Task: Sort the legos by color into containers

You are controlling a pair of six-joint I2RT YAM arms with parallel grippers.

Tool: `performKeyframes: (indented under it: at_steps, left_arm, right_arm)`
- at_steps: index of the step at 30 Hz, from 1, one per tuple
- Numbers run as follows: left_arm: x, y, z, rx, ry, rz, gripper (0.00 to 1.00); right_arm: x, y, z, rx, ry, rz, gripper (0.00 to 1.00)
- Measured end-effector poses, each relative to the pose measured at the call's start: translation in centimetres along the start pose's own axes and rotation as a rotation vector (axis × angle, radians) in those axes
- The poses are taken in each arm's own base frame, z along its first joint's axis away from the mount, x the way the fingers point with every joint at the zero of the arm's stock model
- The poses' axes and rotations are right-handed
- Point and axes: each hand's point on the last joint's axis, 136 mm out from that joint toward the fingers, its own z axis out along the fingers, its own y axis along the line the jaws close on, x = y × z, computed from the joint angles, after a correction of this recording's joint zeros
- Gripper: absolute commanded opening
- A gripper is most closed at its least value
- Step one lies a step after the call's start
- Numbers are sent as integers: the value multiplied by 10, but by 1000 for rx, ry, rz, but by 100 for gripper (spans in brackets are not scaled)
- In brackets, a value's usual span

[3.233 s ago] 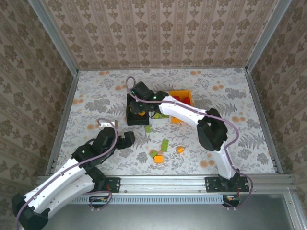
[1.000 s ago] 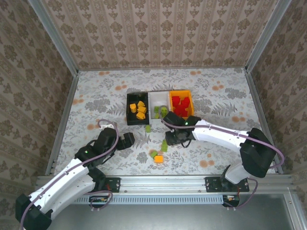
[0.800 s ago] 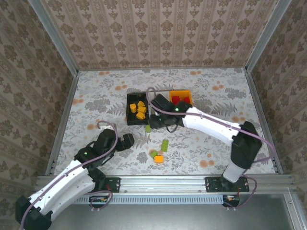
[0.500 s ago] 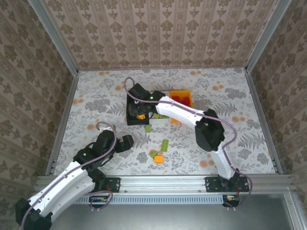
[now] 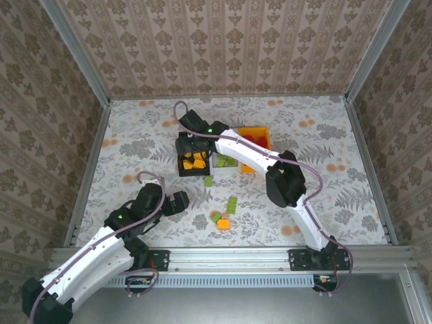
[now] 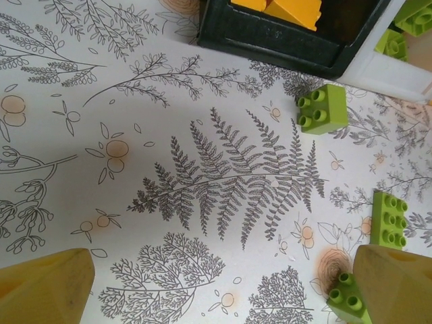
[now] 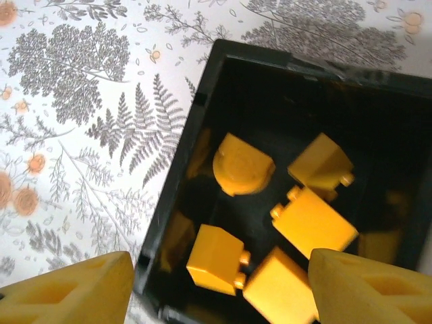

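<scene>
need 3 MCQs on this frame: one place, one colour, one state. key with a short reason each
1. The right gripper is over:
A) the black bin
B) the orange bin
C) the loose green pieces

2. The bricks in the black bin are:
A) red
B) orange-yellow
C) green

3. The left gripper is:
A) shut on a green piece
B) open and empty
C) shut and empty

Key:
1 A: the right wrist view looks straight down into the black bin.
2 B: every brick seen in it is orange-yellow.
3 B: its fingers stand wide apart, with just table between them.
</scene>
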Motion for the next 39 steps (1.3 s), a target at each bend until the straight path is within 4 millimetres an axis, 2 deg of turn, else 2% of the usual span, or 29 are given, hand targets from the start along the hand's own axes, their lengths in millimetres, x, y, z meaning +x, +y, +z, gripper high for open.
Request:
performKeyframes:
  at_steps: [3,6,8,10,15,17,20,25,32,39]
  left_arm:
    - [2,-1,8,-32,43,31,100]
    - [-3,-11,21,-53,78,77,97]
    - [-6,-26,32,-52,95,131,93]
    - [-8,-44,43,-51,102,196,90]
    - [-12,-87,77,-68,80,352,81]
    - [-13,-94,93,-94,70,394,75]
    - [-13,-93,114,-148,56,432,68]
    - [-16,-81,133,-233,22,464,59]
    - [-18,-75,146,-271,-10,473,47]
    - [-22,-83,151,-247,-43,479,24]
  right_arm:
    - [6,-7,-35,-15,-29,10,71]
    - [13,-16,-75,-36,-80,32,71]
    - [21,-25,-100,-44,-113,49,71]
    - [30,-38,-117,-43,-135,71,72]
    - [63,-82,-135,-2,-136,144,73]
    - [75,-97,-139,16,-131,170,72]
    - [83,-111,-149,32,-143,195,73]
    - [79,-116,-174,10,-204,218,73]
    - [74,-118,-190,-5,-251,228,74]
    - [70,-119,-201,-15,-279,234,74]
